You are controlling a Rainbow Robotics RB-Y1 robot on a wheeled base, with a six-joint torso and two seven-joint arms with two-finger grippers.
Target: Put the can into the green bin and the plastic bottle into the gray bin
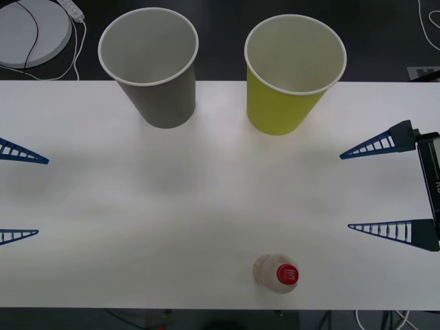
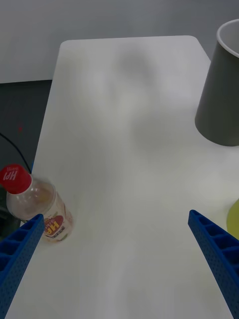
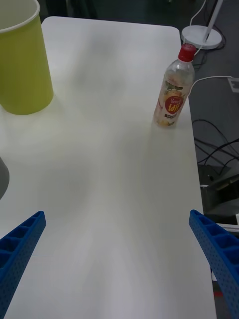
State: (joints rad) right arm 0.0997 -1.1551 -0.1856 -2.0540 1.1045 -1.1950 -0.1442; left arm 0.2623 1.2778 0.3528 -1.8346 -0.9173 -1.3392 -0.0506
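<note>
Nearest to me, the plastic bottle (image 1: 278, 273) stands upright at the near edge of the white surface (image 1: 206, 199), right of centre, red cap up. From the right wrist camera it sits just beside one blue finger (image 2: 17, 254) without touching it, label facing out.

Going left to right: my left end effector (image 1: 19, 194) hovers at the left edge of the surface with its fingers spread wide and nothing between them. At the far side I see the gray bin (image 1: 152, 65) upright, left of centre, with its white inside showing. Beside it to the right, apart from it, the green bin (image 1: 290, 72) stands upright too, also showing a white inside. My right end effector (image 1: 379, 189) sits at the right edge, fingers wide apart and holding nothing.

Both bins are well apart from the bottle, which stands on the near side, closer to the green one. From the left wrist camera the bottle (image 3: 173, 89) stands right at the surface's edge.
</note>
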